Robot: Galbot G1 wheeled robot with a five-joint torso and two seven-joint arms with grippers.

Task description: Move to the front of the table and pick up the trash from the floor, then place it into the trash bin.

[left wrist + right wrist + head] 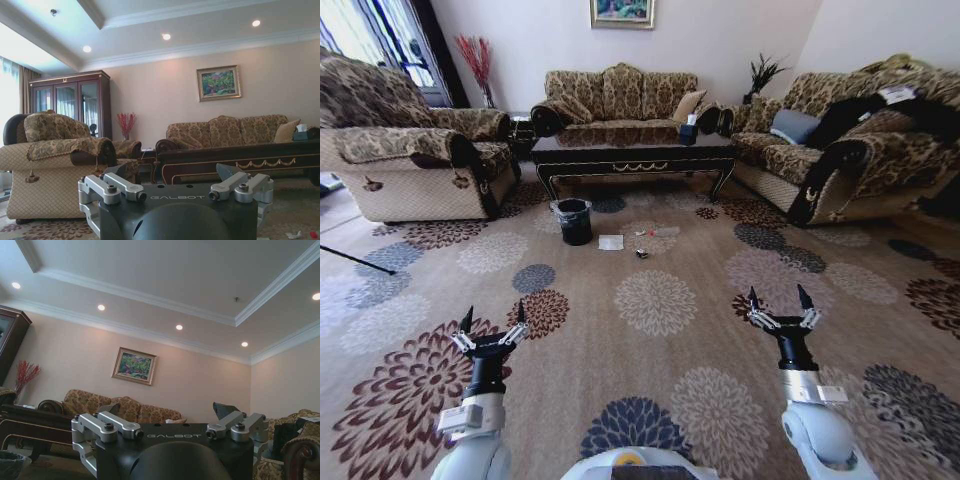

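Trash lies on the floor just right of the bin, which stands before the tabletop. Its napkin looks light, limp and flat, so pinching 1 edge seems best; small scraps beside it may slip. Left tool and right tool hover well short of the bin, fingers spread wide, holding nothing.

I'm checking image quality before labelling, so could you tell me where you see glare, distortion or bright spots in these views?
Head view: wide-angle bending at the edges, window light top left, a glossy sheen on the table. Left wrist view: bright window at one edge, lit ceiling spots; the left end effector looms dark in the foreground. Right wrist view: ceiling spots glow above the right end effector.
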